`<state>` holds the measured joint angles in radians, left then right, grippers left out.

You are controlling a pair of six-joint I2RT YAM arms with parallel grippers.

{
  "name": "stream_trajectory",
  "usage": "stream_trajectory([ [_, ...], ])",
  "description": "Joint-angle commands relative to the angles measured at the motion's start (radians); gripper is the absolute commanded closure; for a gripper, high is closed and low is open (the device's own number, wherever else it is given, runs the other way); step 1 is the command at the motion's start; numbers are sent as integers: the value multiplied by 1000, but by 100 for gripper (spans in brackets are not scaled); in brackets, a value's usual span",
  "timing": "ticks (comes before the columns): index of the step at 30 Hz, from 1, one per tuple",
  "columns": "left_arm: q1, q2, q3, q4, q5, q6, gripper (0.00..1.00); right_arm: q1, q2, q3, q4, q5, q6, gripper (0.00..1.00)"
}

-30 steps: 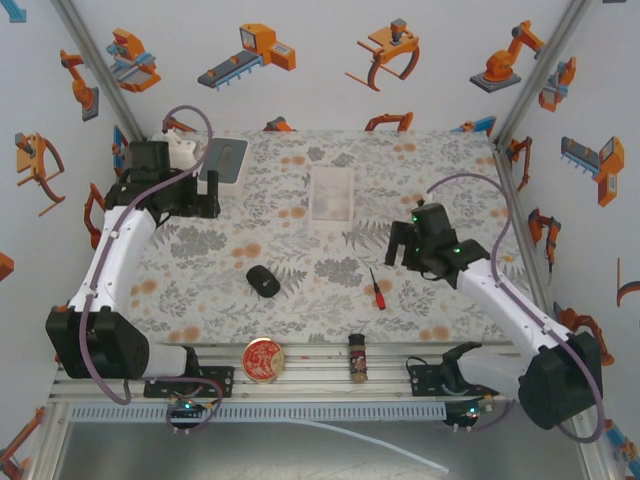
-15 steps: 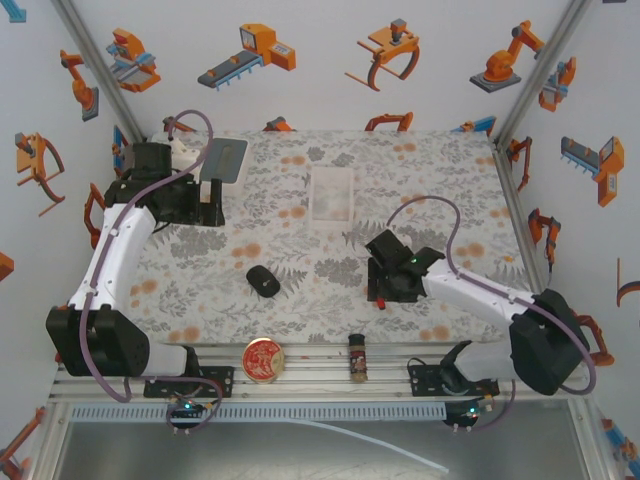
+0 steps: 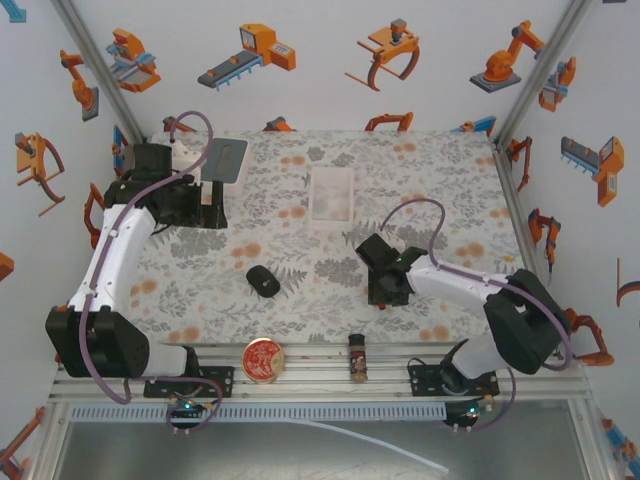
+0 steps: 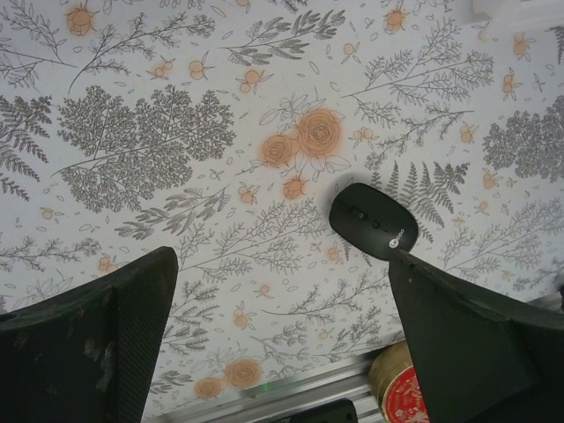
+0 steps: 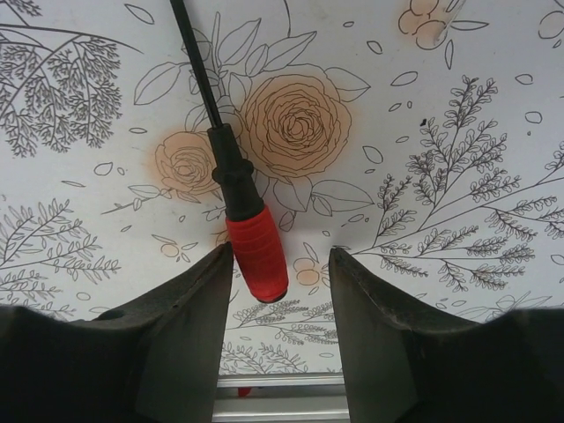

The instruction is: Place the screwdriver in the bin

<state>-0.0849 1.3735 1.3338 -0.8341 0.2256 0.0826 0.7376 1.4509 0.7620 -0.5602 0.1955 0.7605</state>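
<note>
The screwdriver [image 5: 256,253] lies flat on the floral table, red handle nearest my wrist camera and dark shaft [image 5: 196,70] running away from it. My right gripper [image 5: 282,256] is open and low over it, the handle end between the fingers close to the left finger [image 5: 189,326], with a gap on the other side. From above, the right gripper [image 3: 385,288] covers most of the screwdriver [image 3: 380,304]. The bin [image 3: 313,196], a translucent tub, stands empty further back at table centre. My left gripper [image 3: 205,205] hangs open at the far left, nothing between its fingers [image 4: 97,344].
A black mouse [image 3: 263,281] [image 4: 373,220] lies left of centre. A round red tin [image 3: 263,359] [image 4: 404,395] and a brown spice bottle [image 3: 358,357] stand on the front rail. A grey-blue tray [image 3: 226,160] sits at the back left beside the left arm.
My right arm swung left and toward the front, bringing its open gripper down over the screwdriver. The left arm barely shifted. The screwdriver has stayed where it lay.
</note>
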Motion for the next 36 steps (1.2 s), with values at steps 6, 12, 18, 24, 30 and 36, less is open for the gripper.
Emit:
stream_trajectory([
  [6, -5, -34, 26, -29, 24, -5, 3, 9, 27, 38, 19, 28, 8, 56],
  [12, -7, -36, 21, -29, 24, -2, 3, 18, 66, 61, 15, 35, -3, 57],
  [18, -7, -39, 28, -34, 23, 2, 3, 35, 86, 76, 0, 45, -8, 66],
  [24, -7, -39, 43, -46, 31, 1, 3, 41, 73, 60, -3, 49, 0, 76],
  [30, -9, -50, 57, -55, 35, -4, 3, 41, 41, 64, -11, 56, -1, 81],
  [36, -15, -54, 59, -56, 3, 9, 3, 41, -5, 94, -42, 79, -14, 81],
])
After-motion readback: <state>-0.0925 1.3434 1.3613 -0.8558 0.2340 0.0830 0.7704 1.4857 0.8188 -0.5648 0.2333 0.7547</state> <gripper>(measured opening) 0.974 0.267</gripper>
